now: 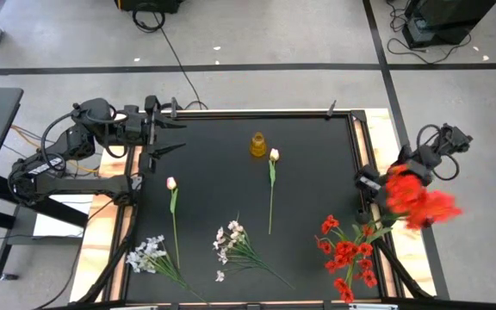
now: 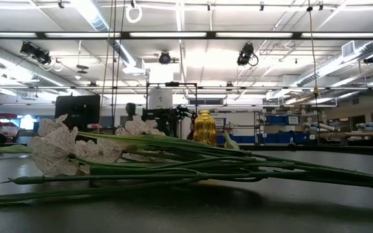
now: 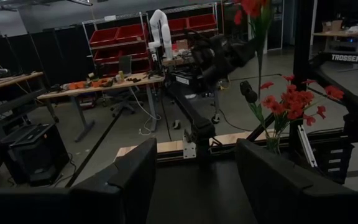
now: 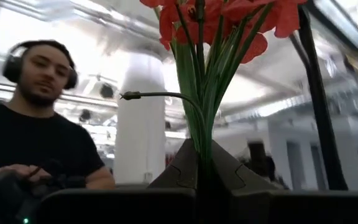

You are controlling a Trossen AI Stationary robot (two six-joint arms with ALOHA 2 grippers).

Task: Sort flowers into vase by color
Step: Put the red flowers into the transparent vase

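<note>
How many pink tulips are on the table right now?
2. One pink tulip lies toward the left arm's side; the other tulip lies mid-table, just right of the yellow vase. None looks hidden.

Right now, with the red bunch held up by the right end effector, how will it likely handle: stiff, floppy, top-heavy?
The red bunch looks top-heavy: its blossoms mass far from the right end effector, which is shut on the thin green stems. It will probably sway during moves. One side stem arches off sideways in the right wrist view, suggesting bendable stems that could snag on the yellow vase.
</note>
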